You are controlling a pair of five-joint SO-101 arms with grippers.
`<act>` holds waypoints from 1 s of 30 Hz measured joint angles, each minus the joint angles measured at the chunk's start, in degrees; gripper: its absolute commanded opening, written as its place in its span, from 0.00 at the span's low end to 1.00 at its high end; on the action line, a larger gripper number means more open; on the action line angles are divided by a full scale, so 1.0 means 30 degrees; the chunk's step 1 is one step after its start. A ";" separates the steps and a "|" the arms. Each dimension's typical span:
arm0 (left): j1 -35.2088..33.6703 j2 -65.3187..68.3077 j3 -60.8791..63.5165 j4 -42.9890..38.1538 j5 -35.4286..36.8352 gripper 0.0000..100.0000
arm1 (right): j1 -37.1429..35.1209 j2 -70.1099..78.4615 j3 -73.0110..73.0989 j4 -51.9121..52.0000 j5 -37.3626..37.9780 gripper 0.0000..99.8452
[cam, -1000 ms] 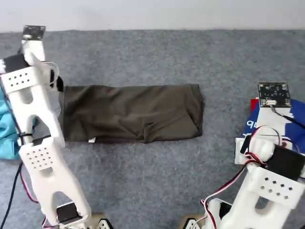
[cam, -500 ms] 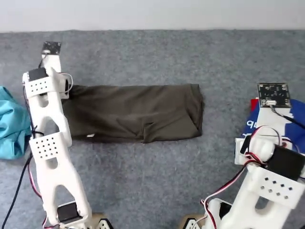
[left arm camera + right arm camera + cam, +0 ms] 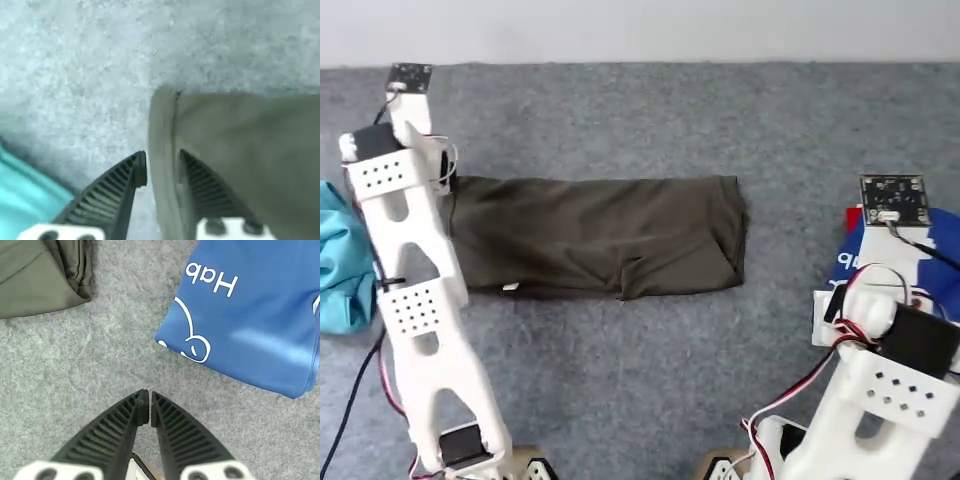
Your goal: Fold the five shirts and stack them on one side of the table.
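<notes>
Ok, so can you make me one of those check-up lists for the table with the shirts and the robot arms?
Surface: grey fuzzy table cover, lying flat.
Job's things: olive shirt folded into a long strip, mid-table; teal shirt bunched at the left edge; blue shirt with white print, folded at the right.
Clutter: nothing seen.
Grippers: left gripper open, jaws either side of the olive shirt's end edge; right gripper shut, empty, above bare cover beside the blue shirt.
Cables: red, white and black wires along the arms.
Surroundings: pale wall behind the table.
</notes>
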 measured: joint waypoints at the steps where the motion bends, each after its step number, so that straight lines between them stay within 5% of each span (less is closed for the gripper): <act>1: -0.0147 -0.0645 0.1055 0.0000 0.0000 0.24 | 0.0000 0.0000 0.0000 0.0000 0.0000 0.03; 11: -0.0234 -0.5216 1.3128 -0.1377 -0.1700 0.25 | 0.0000 0.0000 0.0000 0.0000 0.0000 0.03; 19: -0.0264 -0.3223 1.3538 -0.3751 -0.1875 0.23 | 0.0000 0.0000 0.0000 0.0000 0.0000 0.03; 30: -0.0059 -0.1963 1.2044 -0.3311 -0.3018 0.01 | 0.0000 0.0000 0.0000 0.0000 0.0000 0.03</act>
